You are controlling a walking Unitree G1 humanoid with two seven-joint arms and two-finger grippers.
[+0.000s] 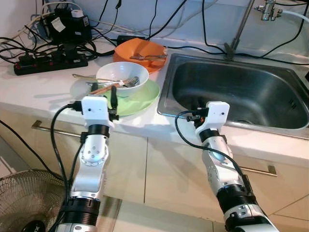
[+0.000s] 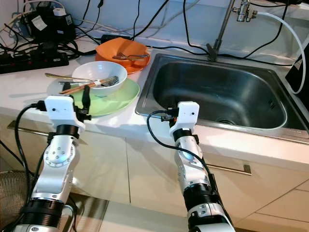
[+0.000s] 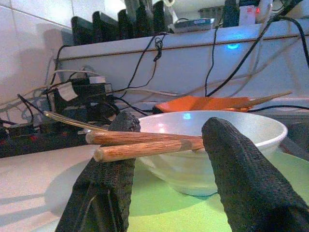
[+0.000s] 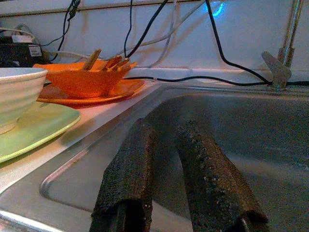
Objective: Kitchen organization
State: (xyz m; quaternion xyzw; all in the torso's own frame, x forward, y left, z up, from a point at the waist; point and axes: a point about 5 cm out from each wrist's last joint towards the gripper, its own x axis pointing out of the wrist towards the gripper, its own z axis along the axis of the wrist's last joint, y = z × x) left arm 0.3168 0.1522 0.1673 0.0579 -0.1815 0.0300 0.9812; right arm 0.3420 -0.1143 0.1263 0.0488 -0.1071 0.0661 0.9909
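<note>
**Operator:** Jaws first: how do they stand?

**Spotter:** Your left gripper (image 3: 166, 169) has its fingers spread wide, framing the white ceramic bowl (image 1: 121, 77) from the counter edge and gripping nothing. Your right gripper (image 4: 176, 169) has its fingers nearly together with a narrow gap, also empty, at the front rim of the stainless steel sink (image 1: 231, 89).

**Operator:** How far along am I?

**Spotter:** Barely started, I'd judge. The bowl sits on the round pale green plate (image 1: 140, 101), with brown wooden-handled cutlery (image 3: 145, 145) and a metal fork (image 1: 131, 82) resting in it. Behind, the orange plastic bowl (image 1: 140, 52) sits on its orange plate, also holding utensils. The basin looks empty.

**Operator:** And the arms?

**Spotter:** Both reach forward and up from below counter height, wrists level with the countertop edge, left at the dishes, right at the sink.
</note>
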